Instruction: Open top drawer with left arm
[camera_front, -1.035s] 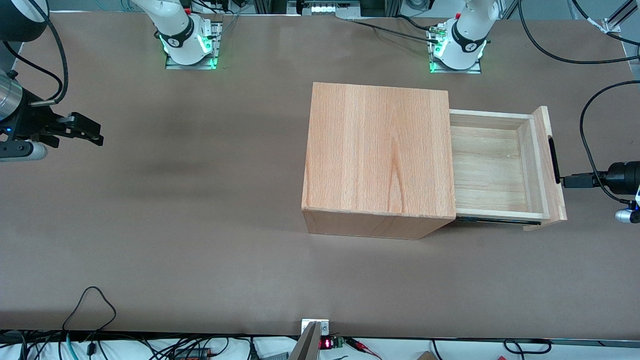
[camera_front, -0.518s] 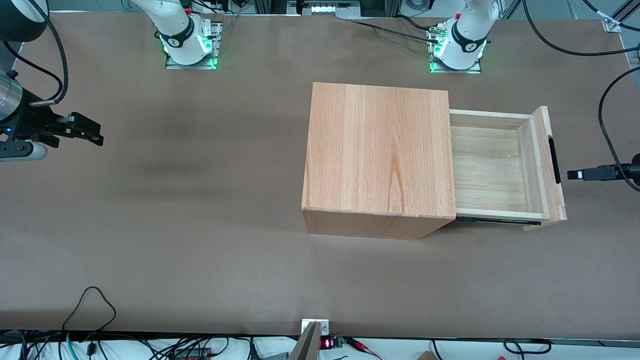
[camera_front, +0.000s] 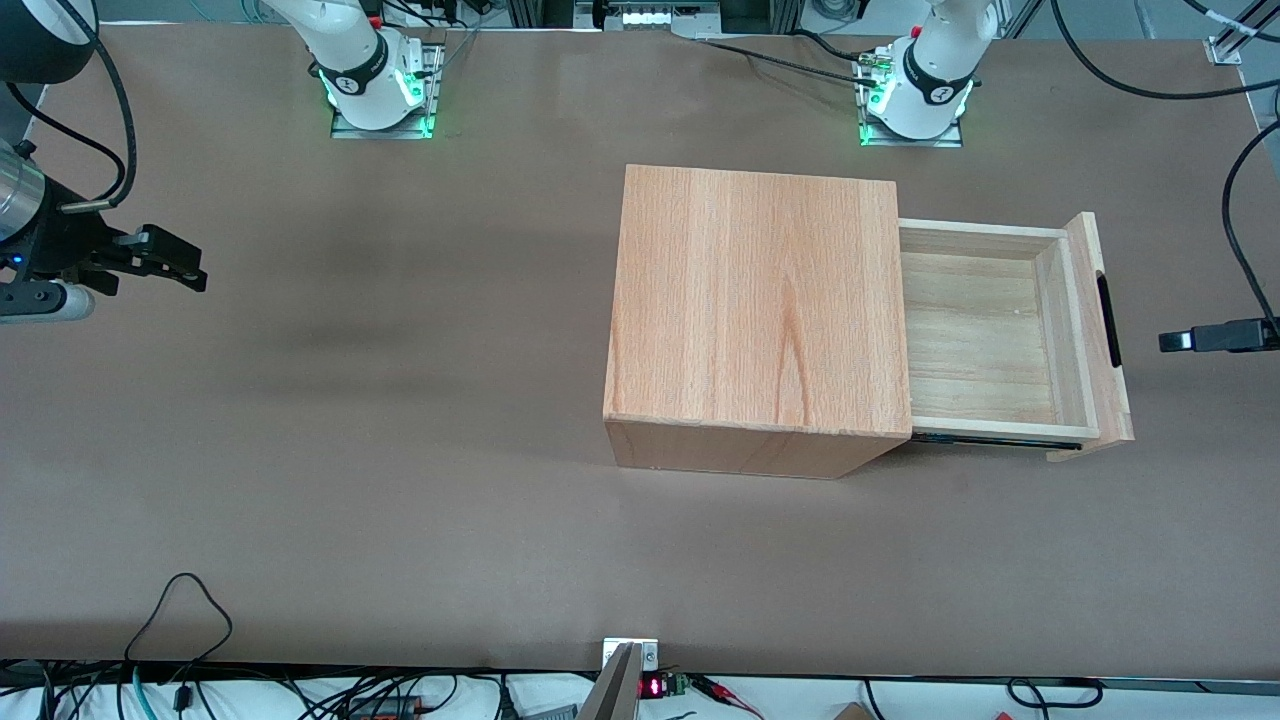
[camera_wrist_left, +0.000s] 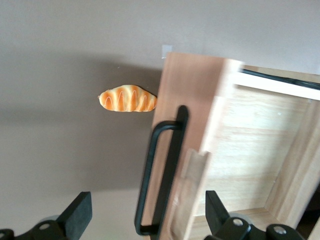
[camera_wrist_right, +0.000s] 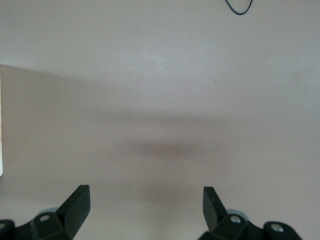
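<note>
The cabinet (camera_front: 755, 310) stands on the brown table (camera_front: 400, 450), nearer the working arm's end than the parked arm's. Its plain wooden top faces up.

The top drawer (camera_front: 1000, 335) is pulled out of the cabinet toward the working arm's end of the table. The tray is open to view and holds nothing. The front panel stands at the outer end of the tray, and the black bar handle (camera_front: 1108, 320) stands out from its outer face.

The gripper (camera_front: 1185, 341) hangs in front of the drawer, level with the handle and apart from it, with bare table showing between the two. Only its black tip shows at the edge of the front view; the rest of the left arm is cut off there, apart from its white base (camera_front: 920, 95) at the table's edge farthest from the camera.

In the left wrist view the fingers (camera_wrist_left: 77, 215) stand wide apart and hold nothing. The handle (camera_wrist_left: 162, 175) and the panel's edge show between them, untouched. A small bread-shaped toy (camera_wrist_left: 127, 98) lies on the table just beside the drawer front; it does not show in the front view.
</note>
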